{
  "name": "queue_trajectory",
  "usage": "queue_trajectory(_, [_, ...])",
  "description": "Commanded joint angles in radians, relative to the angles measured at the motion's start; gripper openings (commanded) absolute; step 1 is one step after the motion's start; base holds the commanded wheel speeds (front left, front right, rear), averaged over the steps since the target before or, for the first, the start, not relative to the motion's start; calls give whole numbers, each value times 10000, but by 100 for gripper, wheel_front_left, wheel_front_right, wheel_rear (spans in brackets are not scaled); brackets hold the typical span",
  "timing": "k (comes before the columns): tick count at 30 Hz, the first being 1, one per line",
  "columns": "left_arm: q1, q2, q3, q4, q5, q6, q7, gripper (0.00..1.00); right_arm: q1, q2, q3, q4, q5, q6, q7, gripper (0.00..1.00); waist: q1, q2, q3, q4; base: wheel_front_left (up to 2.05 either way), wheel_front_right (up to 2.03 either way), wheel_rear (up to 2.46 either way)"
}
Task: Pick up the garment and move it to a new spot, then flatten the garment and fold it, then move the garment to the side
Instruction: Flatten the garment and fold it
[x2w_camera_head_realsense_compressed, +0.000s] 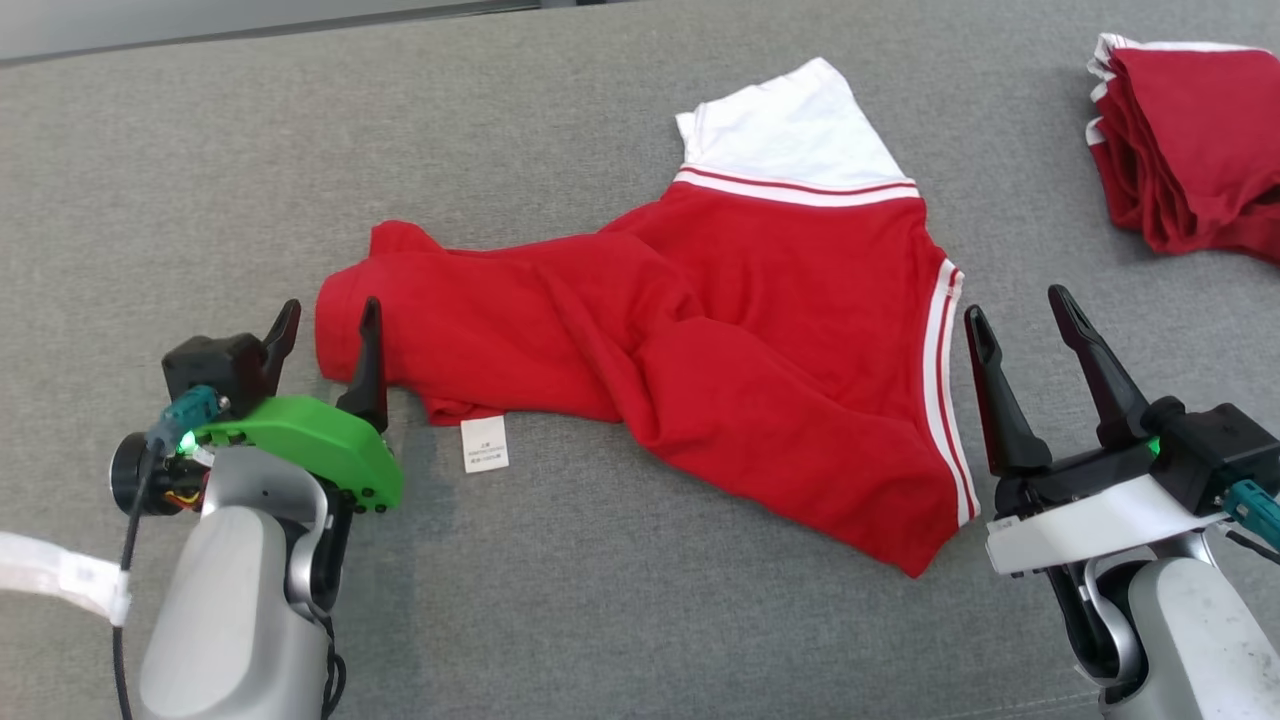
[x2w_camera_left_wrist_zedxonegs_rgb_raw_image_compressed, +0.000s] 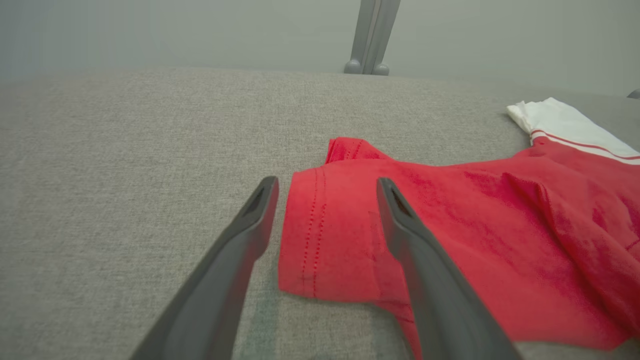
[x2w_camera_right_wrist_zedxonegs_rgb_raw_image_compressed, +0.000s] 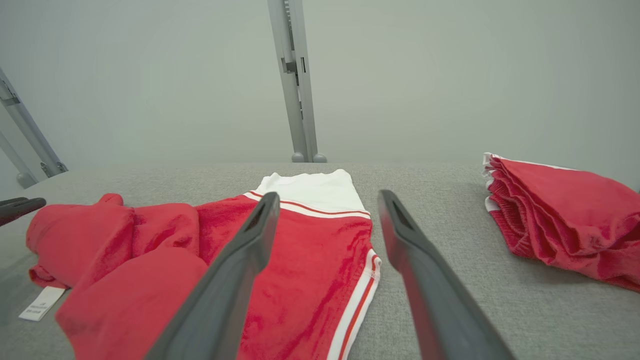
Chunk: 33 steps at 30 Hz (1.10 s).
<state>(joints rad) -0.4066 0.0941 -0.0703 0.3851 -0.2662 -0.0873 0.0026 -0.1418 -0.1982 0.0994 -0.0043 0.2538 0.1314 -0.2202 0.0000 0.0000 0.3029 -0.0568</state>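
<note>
A red garment (x2w_camera_head_realsense_compressed: 700, 350) with white striped trim and a white end lies rumpled across the middle of the grey table (x2w_camera_head_realsense_compressed: 600, 600); it also appears in the left wrist view (x2w_camera_left_wrist_zedxonegs_rgb_raw_image_compressed: 450, 235) and the right wrist view (x2w_camera_right_wrist_zedxonegs_rgb_raw_image_compressed: 300, 260). A white label (x2w_camera_head_realsense_compressed: 485, 443) sticks out at its near edge. My left gripper (x2w_camera_head_realsense_compressed: 325, 322) stands open at the garment's left hemmed end, its right finger (x2w_camera_left_wrist_zedxonegs_rgb_raw_image_compressed: 400, 220) over the cloth and its left finger beside it. My right gripper (x2w_camera_head_realsense_compressed: 1020, 318) is open just right of the striped edge, holding nothing.
A stack of folded red garments (x2w_camera_head_realsense_compressed: 1190, 140) with white trim sits at the far right of the table, seen too in the right wrist view (x2w_camera_right_wrist_zedxonegs_rgb_raw_image_compressed: 565, 220). A grey metal post (x2w_camera_right_wrist_zedxonegs_rgb_raw_image_compressed: 295, 80) rises behind the table's far edge. A white strap (x2w_camera_head_realsense_compressed: 60, 575) hangs by my left arm.
</note>
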Motion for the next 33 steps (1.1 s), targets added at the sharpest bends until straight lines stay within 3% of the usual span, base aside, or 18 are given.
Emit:
queue_trajectory(1, [-304,110,90,232,-232,-48,224,100,-143,16,8,61,108,-16,-70,100,0,0,216,-223,0,0,0])
queue_trajectory(5, [-569,177,234,638,-625,-138,543,100,-205,28,-22,168,154,-16,-141,100,0,0,312,-311,0,0,0])
queue_trajectory(6, [-595,228,243,677,-658,-152,571,76,-216,34,-32,189,166,-16,-167,100,0,0,325,-314,0,0,0])
queue_trajectory(7, [-588,222,253,764,-799,-182,681,0,-226,40,-44,209,180,-16,-187,100,0,0,330,-314,0,0,0])
queue_trajectory(18, [-135,554,-254,119,-391,-271,-254,0,-174,-21,-109,297,272,-16,-256,100,0,0,151,-118,0,0,0])
queue_trajectory(27, [2491,421,-812,-1888,-546,-265,67,0,222,22,-455,153,343,-14,-123,100,0,0,-60,341,0,0,0])
queue_trajectory(33, [3668,575,-969,-2486,-576,-136,381,0,438,38,-596,-19,268,-16,47,100,0,0,-224,612,0,0,0])
